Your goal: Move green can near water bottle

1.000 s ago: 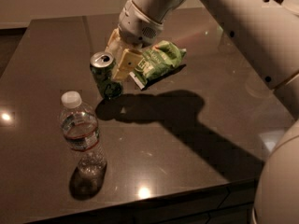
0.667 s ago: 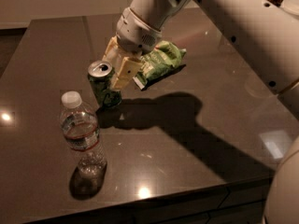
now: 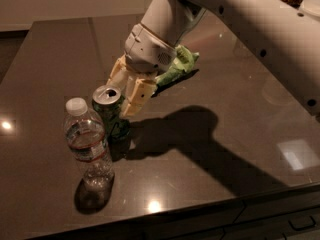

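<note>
The green can (image 3: 111,115) with a silver top is held upright just above the dark table (image 3: 210,174), just right of the water bottle (image 3: 89,145) and almost touching it. The bottle is clear, with a white cap and a red-banded label, and is taller than the can. My gripper (image 3: 124,90) comes down from the upper right, with its cream fingers (image 3: 136,95) closed around the upper part of the can. The far finger is partly hidden behind the can.
A crinkly green chip bag (image 3: 181,65) lies behind the gripper, partly hidden by the wrist. The arm (image 3: 260,29) spans the upper right and casts a shadow across the table's middle. The table's front edge runs close below the bottle.
The gripper has carried the green can down and to the left, from beside the chip bag to right next to the water bottle. The bottle has not moved.
</note>
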